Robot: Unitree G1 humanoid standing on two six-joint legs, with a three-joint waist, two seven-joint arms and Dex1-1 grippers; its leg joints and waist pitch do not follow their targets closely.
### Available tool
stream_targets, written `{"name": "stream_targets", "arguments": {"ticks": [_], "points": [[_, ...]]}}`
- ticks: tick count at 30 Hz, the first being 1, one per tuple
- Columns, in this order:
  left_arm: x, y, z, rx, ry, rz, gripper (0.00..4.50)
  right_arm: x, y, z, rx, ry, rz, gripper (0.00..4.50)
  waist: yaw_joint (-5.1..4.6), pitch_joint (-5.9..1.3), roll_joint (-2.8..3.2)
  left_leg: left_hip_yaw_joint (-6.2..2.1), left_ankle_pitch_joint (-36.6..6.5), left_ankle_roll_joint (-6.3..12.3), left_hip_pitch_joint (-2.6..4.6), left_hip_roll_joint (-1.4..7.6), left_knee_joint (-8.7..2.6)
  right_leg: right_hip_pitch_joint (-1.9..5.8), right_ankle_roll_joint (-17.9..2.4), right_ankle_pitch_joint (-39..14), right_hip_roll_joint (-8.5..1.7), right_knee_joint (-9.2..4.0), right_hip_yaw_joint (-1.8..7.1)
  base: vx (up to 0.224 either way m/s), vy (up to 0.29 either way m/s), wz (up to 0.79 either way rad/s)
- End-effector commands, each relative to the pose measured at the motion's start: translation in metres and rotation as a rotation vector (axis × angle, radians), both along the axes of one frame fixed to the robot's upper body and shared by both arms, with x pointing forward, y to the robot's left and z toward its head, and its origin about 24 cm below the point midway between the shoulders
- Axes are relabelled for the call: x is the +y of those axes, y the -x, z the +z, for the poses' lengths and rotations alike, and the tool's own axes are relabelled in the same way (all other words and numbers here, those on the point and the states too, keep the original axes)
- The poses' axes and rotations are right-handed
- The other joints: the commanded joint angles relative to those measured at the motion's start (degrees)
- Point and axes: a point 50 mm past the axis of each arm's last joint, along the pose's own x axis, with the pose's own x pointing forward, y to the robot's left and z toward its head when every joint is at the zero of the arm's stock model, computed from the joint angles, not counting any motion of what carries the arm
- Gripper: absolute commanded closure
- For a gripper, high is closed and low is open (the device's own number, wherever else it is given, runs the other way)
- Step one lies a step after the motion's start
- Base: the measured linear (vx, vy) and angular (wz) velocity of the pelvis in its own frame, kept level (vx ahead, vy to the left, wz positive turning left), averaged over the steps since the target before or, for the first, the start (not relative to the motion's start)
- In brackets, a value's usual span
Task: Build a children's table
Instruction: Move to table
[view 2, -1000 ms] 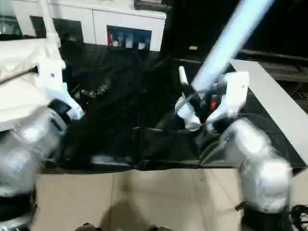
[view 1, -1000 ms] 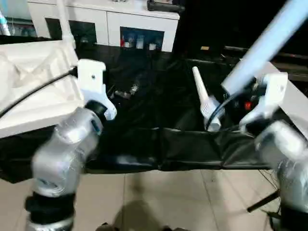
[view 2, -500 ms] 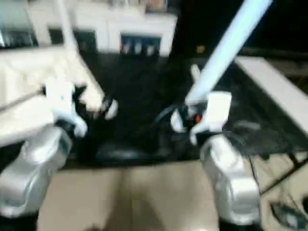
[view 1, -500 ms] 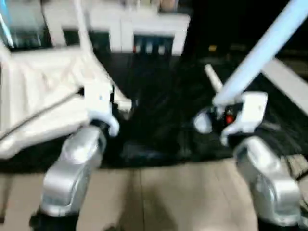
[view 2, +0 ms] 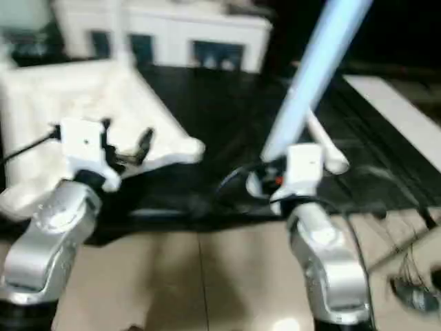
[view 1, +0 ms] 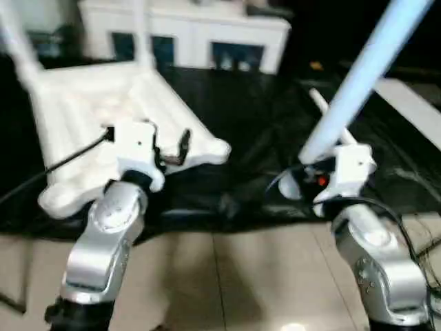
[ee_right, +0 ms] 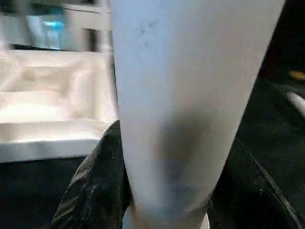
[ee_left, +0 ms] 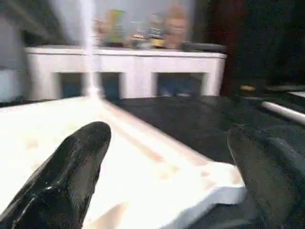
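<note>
Item: children's table, unassembled, on a black-covered worktop (view 1: 262, 131).

Tabletop (view 1: 103, 131): white plastic, rectangular, lying underside up on the robot's left half of the worktop. Raised ribs and shallow recessed panels cross the exposed face; corners are rounded. Two legs already stand upright from it: one (view 1: 141, 31) at a far corner, another (view 1: 17, 38) at the far-left corner, both thin white tubes.

Leg, held (view 1: 365, 72): long, tapered white tube, pale blue in this light, slanting up and away to the robot's right from the right claw (view 1: 310, 176). The wrist view shows it (ee_right: 186, 95) pressed between the two black fingers (ee_right: 95, 186), which are clamped on its lower end.

Leg, loose (view 1: 327, 124): white tube lying flat on the black cover, just behind the held leg.

Left claw (view 1: 172, 148): fingers spread apart, nothing between them, positioned over the near-right corner of the tabletop. In the wrist view the black fingers (ee_left: 71, 176) frame the white ribbed surface (ee_left: 143, 162).

Background: white cabinet (view 1: 200, 38) with glass doors behind the worktop; tiled floor (view 1: 234, 283) in front.
</note>
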Motion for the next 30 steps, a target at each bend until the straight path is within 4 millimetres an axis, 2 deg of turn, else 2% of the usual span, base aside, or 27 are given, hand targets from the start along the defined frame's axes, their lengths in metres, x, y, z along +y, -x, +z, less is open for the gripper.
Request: {"name": "stream_targets", "arguments": {"ticks": [1, 2, 3, 4, 5, 6, 8, 9, 10, 11, 12, 13, 14, 15, 16, 17, 19, 20, 21, 22, 23, 24, 25, 26, 27, 28, 30], "points": [[-0.008, -0.002, 0.004, -0.023, 0.008, -0.016, 0.0, -0.006, -0.003, 0.004, -0.027, 0.024, -0.018, 2.64, -0.34, -1.96, 1.74, -9.71, -47.08, -5.94, 3.91, 6.69, -13.6, 0.25, -2.92, -13.28, -0.55, -0.35, 2.31, -0.016, -0.006, 0.62], [-0.008, -0.002, 0.004, -0.023, 0.008, -0.016, 0.0, -0.006, -0.003, 0.004, -0.027, 0.024, -0.018, 2.64, -0.01, -2.41, 0.99, -9.32, -45.77, -5.25, 4.32, 5.22, -13.31, 1.1, -3.38, -15.88, -0.93, -2.42, 3.1, -0.001, -0.082, 0.75], [-0.008, -0.003, 0.005, -0.028, 0.007, -0.016, 0.0, -0.007, -0.003, 0.004, -0.03, 0.029, -0.019, 2.64, 0.7, -2.31, -1.02, -6.14, -37.85, -2.83, 2.93, 2.5, -9.81, 2.85, -6.56, -25.06, -4.85, -9.14, 5.19, -0.001, -0.082, 0.75], [-0.009, -0.004, 0.006, -0.032, 0.005, -0.017, 0.0, -0.008, -0.004, 0.004, -0.032, 0.032, -0.022, 2.64, 1.92, -2.17, -2.65, 1.79, -22.59, 2.01, 0.13, 2.0, 2.09, 5.65, -10.85, -43.15, -13.01, -17.37, 6.93, 0.011, -0.107, 0.82], [-0.009, -0.004, 0.006, -0.033, 0.0, -0.017, 0.0, -0.009, -0.004, 0.004, -0.033, 0.032, -0.024, 2.64, 1.43, -1.57, -2.11, 6.05, -6.66, 4.7, -1.28, 4.91, 9.31, 6.12, -9.59, -52.57, -16.49, -18.18, 7.25, 0.036, -0.076, 0.56], [-0.01, -0.005, 0.006, -0.032, -0.005, -0.015, 0.0, -0.009, -0.005, 0.003, -0.034, 0.031, -0.025, 2.64, 0.92, -0.63, -2.77, 6.85, -4.23, 3.98, -2.43, 5.69, 9.77, 6.29, -6.92, -52.91, -16.18, -17.69, 5.17, 0.036, -0.076, 0.56], [-0.011, -0.005, 0.006, -0.033, -0.008, -0.018, 0.0, -0.01, -0.005, 0.003, -0.035, 0.03, -0.028, 2.64, 3.7, -1.54, -2.94, 8.97, -3.62, 5.77, -1.32, 7.54, 5.11, 9.02, -8.93, -40.88, -13.74, -16.51, 1.72, 0.093, -0.043, 0.58], [-0.012, -0.005, 0.006, -0.034, -0.011, -0.022, 0.0, -0.011, -0.005, 0.003, -0.036, 0.029, -0.03, 2.64, 3.94, -2.15, -2.5, 9.28, -2.8, 6.98, -1.71, 8.34, 3.17, 10.25, -9.04, -36.18, -13.1, -16.16, 0.57, 0.106, -0.027, 0.66], [-0.012, -0.005, 0.006, -0.034, -0.012, -0.023, 0.0, -0.01, -0.005, 0.003, -0.037, 0.029, -0.03, 2.64, 3.92, -3.38, -0.68, 9.24, 0.51, 10.1, -0.72, 9.69, -1.45, 11.59, -7.25, -24.68, -10.03, -15.08, -3.15, 0.145, 0.05, 0.68], [-0.012, -0.005, 0.006, -0.034, -0.012, -0.024, 0.0, -0.011, -0.005, 0.003, -0.037, 0.029, -0.031, 2.64, 2.28, -4.44, 2.28, 3.63, 5.43, 18.88, 7.56, 9.67, -6.29, 6.91, -1.5, -10.78, -0.24, -7.58, -7.86, 0.23, 0.071, 0.73], [-0.013, -0.006, 0.006, -0.034, -0.014, -0.027, 0.0, -0.011, -0.005, 0.003, -0.037, 0.028, -0.034, 2.64, 0.34, -4.3, 3.29, -1.95, 2.91, 27.12, 13.5, 12.43, -7.26, -0.42, 0.38, -11.42, 1.84, -0.72, -6.25, 0.23, 0.071, 0.73], [-0.013, -0.006, 0.005, -0.033, -0.015, -0.03, 0.0, -0.012, -0.005, 0.003, -0.037, 0.028, -0.037, 2.64, -2.11, -6.25, 1.97, -5.33, 11.15, 32.98, 16.06, 14.61, -6.66, -3.15, 2.57, -12.04, 1.43, 2.45, -4.74, 0.259, 0.015, 0.61], [-0.015, -0.006, 0.005, -0.031, -0.018, -0.037, 0.0, -0.013, -0.004, 0.002, -0.035, 0.029, -0.043, 2.64, -0.58, -5.73, 2.17, -7.1, 29.21, 35.46, 15.14, 13.24, -4.79, -7.73, 5.57, -10.16, -0.04, 5.12, -1.2, 0.224, -0.015, 0.43], [-0.016, -0.007, 0.004, -0.028, -0.021, -0.044, 0.0, -0.014, -0.004, 0.001, -0.034, 0.03, -0.049, 2.64, -0.49, -5.65, 2.1, -7.27, 30.94, 33.58, 14.43, 12.19, -5.23, -8.31, 7.19, -8.12, -0.25, 5.88, -0.35, 0.224, -0.015, 0.43], [-0.016, -0.007, 0.004, -0.027, -0.022, -0.047, 0.0, -0.015, -0.003, 0.001, -0.033, 0.031, -0.051, 2.64, -0.57, -5.21, 0.25, -6.58, 29.44, 27.98, 12.85, 10.41, -6.4, -9.22, 7.93, -1.04, -0.54, 5.25, 2.25, 0.204, -0.018, 0.45], [-0.017, -0.007, 0.004, -0.027, -0.021, -0.049, 0.0, -0.015, -0.003, 0.0, -0.033, 0.031, -0.053, 2.64, -0.45, -4.67, -1.72, -3.9, 21.18, 20.72, 10.38, 5.97, -7.01, -8.64, 3.61, 9.4, -2.16, -0.17, 5.74, 0.195, -0.01, 0.61], [-0.017, -0.007, 0.004, -0.026, -0.02, -0.052, 0.0, -0.015, -0.003, 0.0, -0.034, 0.031, -0.056, 2.64, 0.99, -4.19, -5.77, 1.93, 2.05, 13.76, 3.39, -1.64, -4.64, 0.93, 8.07, 10.67, -4.52, -7.19, 10.9, 0.19, -0.022, 0.75], [-0.019, -0.007, 0.003, -0.022, -0.021, -0.058, 0.0, -0.017, -0.002, 0.001, -0.038, 0.031, -0.065, 2.64, 2.14, -4.3, -4.69, 5.59, -7.87, 10.2, 1.66, 1.33, 4.6, 4.52, 4.73, -4.1, -13.03, -10.78, 13.04, 0.201, -0.031, 0.68], [-0.019, -0.007, 0.002, -0.021, -0.021, -0.061, 0.0, -0.017, -0.002, 0.001, -0.039, 0.031, -0.07, 2.64, 2.82, -3.81, -4.58, 5.75, -4.78, 6.41, -0.33, 3.27, 5.22, 6.26, 0.42, -4.01, -12.55, -9.88, 10.94, 0.201, -0.031, 0.68], [-0.019, -0.008, 0.002, -0.02, -0.021, -0.063, 0.0, -0.018, -0.002, 0.001, -0.041, 0.029, -0.075, 2.64, 2.98, -4.05, -3.33, 5.95, -3.98, 2.46, 1.15, 4.01, 4.57, 6.0, -5.66, -3.55, -11.75, -9.99, 12.73, 0.218, 0.014, 0.26], [-0.021, -0.008, 0.001, -0.018, -0.02, -0.068, 0.0, -0.019, -0.002, 0.001, -0.042, 0.029, -0.078, 2.64, 4.18, -2.89, -2.08, 6.1, 0.53, 0.44, -1.11, 6.94, 3.29, 7.61, -18.77, -3.6, -11.23, -11.35, 10.72, 0.214, 0.037, 0.12], [-0.021, -0.008, 0.001, -0.016, -0.019, -0.071, 0.0, -0.019, -0.002, 0.001, -0.042, 0.028, -0.08, 2.64, 4.29, -2.91, -1.35, 6.03, 3.38, 0.5, -1.6, 8.1, 1.27, 7.59, -19.04, -3.66, -9.81, -11.02, 8.96, 0.214, 0.037, 0.12], [-0.023, -0.008, 0.0, -0.009, 0.002, -0.076, 0.0, -0.021, -0.002, 0.001, -0.04, -0.003, -0.102, 2.64, 4.28, -2.89, -0.17, 6.33, 6.02, 1.03, -0.76, 8.87, -2.32, 6.88, -17.21, -5.35, -6.96, -10.67, 6.16, 0.197, 0.071, -0.01], [-0.023, -0.008, -0.002, 0.008, 0.033, -0.078, 0.0, -0.023, -0.003, 0.001, -0.035, -0.026, -0.114, 2.64, 2.68, -3.52, 2.64, 5.68, 10.11, 2.27, 5.02, 10.25, -7.14, 3.35, -10.12, -4.19, -0.88, -7.28, 0.48, 0.195, 0.142, 0.1], [-0.023, -0.008, -0.002, 0.008, 0.033, -0.078, 0.0, -0.023, -0.003, 0.001, -0.035, -0.026, -0.114, 2.64, 1.42, -2.51, 4.2, 2.53, -0.99, 2.93, 6.68, 12.08, -8.92, -1.26, -6.61, -6.12, 1.3, -0.99, -0.81, 0.195, 0.142, 0.1], [-0.023, -0.008, -0.004, 0.013, 0.028, -0.075, 0.0, -0.023, -0.002, 0.001, -0.033, -0.018, -0.111, 2.64, 0.07, -5.9, 2.64, -1.51, 10.26, 9.75, 12.16, 15.73, -6.76, -5.61, 0.26, -5.02, -0.07, 2.93, 0.19, 0.234, 0.153, 0.17], [-0.021, -0.008, -0.006, 0.02, 0.027, -0.071, 0.0, -0.022, -0.002, 0.001, -0.034, -0.006, -0.1, 2.64, 1.7, -6.39, 2.42, 1.01, 58.22, 8.56, 11.0, 13.47, -2.11, -8.34, 8.16, 9.26, -1.55, 2.67, 1.5, 0.201, 0.112, 0.08]]}}
